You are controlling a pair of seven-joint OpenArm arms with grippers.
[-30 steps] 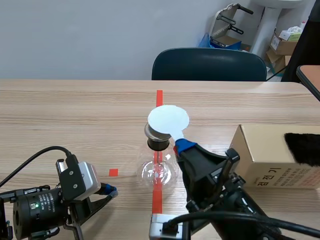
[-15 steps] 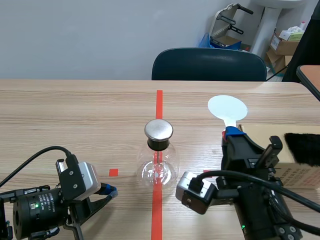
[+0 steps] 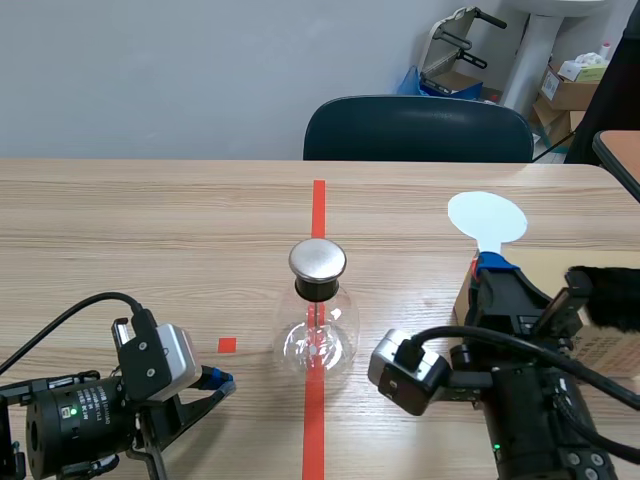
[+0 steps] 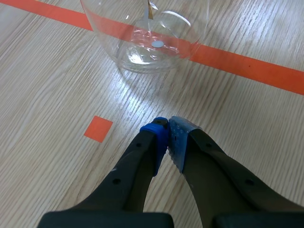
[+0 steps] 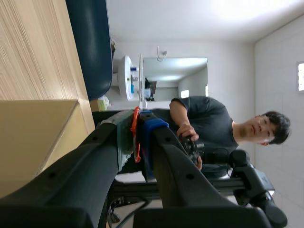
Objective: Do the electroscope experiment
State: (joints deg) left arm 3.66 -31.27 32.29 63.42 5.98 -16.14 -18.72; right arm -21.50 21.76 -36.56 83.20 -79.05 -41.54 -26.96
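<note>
The electroscope (image 3: 317, 318) is a clear glass flask with a black neck and a round metal cap (image 3: 317, 260), standing on the orange centre line; its glass bulb (image 4: 145, 35) lies ahead of my left gripper. My left gripper (image 3: 222, 381) (image 4: 168, 129) rests low at the table's front left, shut on nothing. My right gripper (image 3: 488, 266) (image 5: 138, 122) is raised at the right and shut on the stem of a white round paddle (image 3: 486, 217), seen edge-on as a thin white paddle (image 5: 141, 80) in the right wrist view. The paddle hangs above the cardboard box, well right of the flask.
A cardboard box (image 3: 600, 340) (image 5: 33, 128) sits at the right with a black furry cloth (image 3: 608, 296) on it. A dark blue chair (image 3: 418, 130) stands behind the table. A person (image 5: 209, 128) shows in the right wrist view beyond the table.
My right gripper carried the white paddle from above the flask's metal cap away to the right, over the box. The left arm has not moved.
</note>
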